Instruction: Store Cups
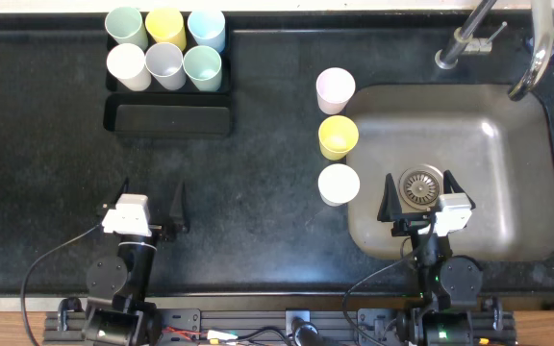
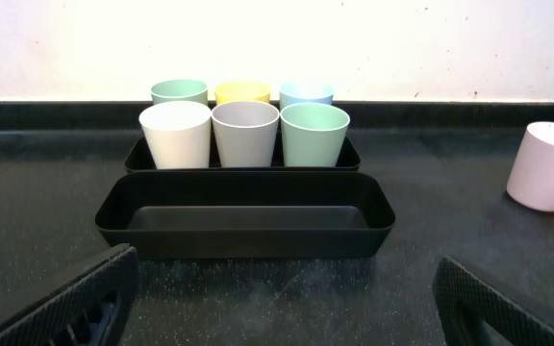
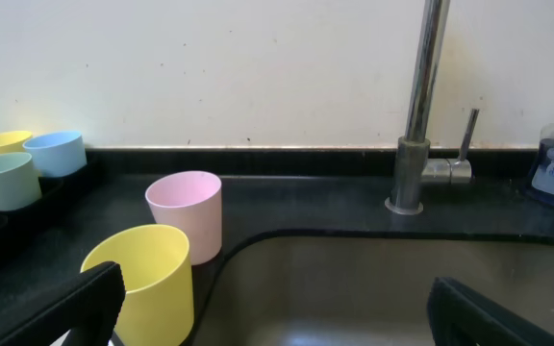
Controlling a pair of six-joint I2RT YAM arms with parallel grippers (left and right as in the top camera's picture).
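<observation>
Top view: pink cup (image 1: 335, 89), yellow cup (image 1: 338, 136) and white cup (image 1: 339, 184) stand upright beside the sink (image 1: 489, 173). Both the left gripper (image 1: 153, 192) and right gripper (image 1: 418, 187) gape, empty. Cups probably light, stiff, slick plastic; pinch one wall at the rim.

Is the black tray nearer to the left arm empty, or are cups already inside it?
Empty. The front tray shows a bare black floor; the six stored cups all stand in the rear tray behind it.

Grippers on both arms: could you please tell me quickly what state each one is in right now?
Left gripper: open, holding nothing.
Right gripper: open, holding nothing.
</observation>
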